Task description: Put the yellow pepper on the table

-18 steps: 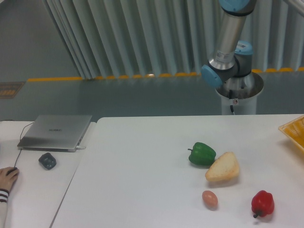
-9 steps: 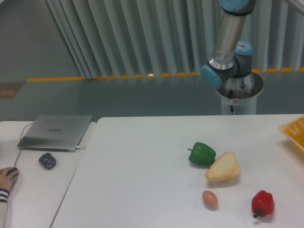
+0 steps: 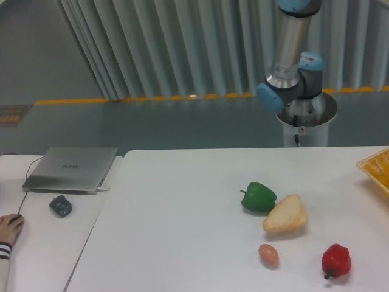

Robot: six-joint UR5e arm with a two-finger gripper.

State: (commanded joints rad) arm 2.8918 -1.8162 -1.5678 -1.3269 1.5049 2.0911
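My gripper is out of the picture, so I cannot tell how wide it stands or whether it holds anything, and the yellow pepper is nowhere in view either; only my arm (image 3: pixel 290 55) rises behind the table (image 3: pixel 182 243). I judge the risk is setting it down onto the food already here. I count one green pepper (image 3: pixel 258 197), one red pepper (image 3: pixel 336 260), one bread piece (image 3: pixel 284 215), one egg (image 3: pixel 268 255).

Pale ribbed curtain (image 3: pixel 182 48) across upper frame. Grey floor (image 3: pixel 152 125) below, yellow stripe (image 3: pixel 70 101) running left to right. Narrow white desk (image 3: pixel 42 243) lower left. Even, soft light.
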